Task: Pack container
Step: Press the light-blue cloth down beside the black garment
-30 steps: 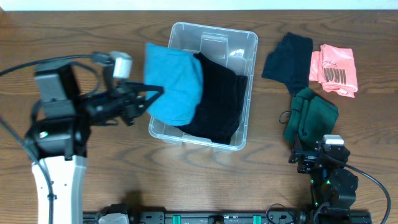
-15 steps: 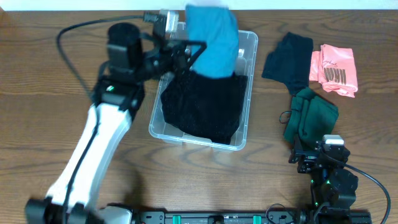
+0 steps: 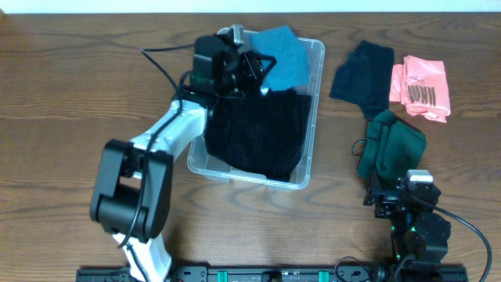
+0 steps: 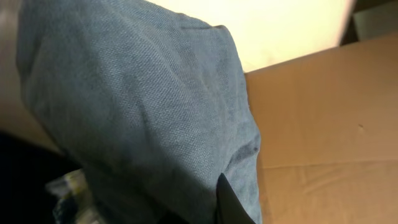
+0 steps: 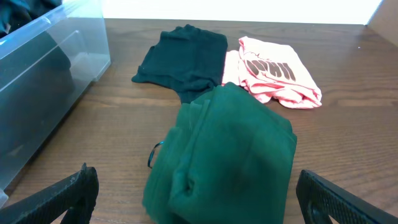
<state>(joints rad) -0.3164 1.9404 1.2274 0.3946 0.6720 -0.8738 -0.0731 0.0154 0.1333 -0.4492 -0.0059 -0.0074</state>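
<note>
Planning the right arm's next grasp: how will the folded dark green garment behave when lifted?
Probably floppy: the dark green garment lies in soft folds, so it may unfold and drape if pinched at one edge. Likely light, being thin cloth like the pink shirt near it. The cord loop at its edge might snag.

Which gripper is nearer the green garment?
Right. The right gripper sits open just short of the green garment; the left gripper is far off over the container, shut on the blue cloth.
</note>
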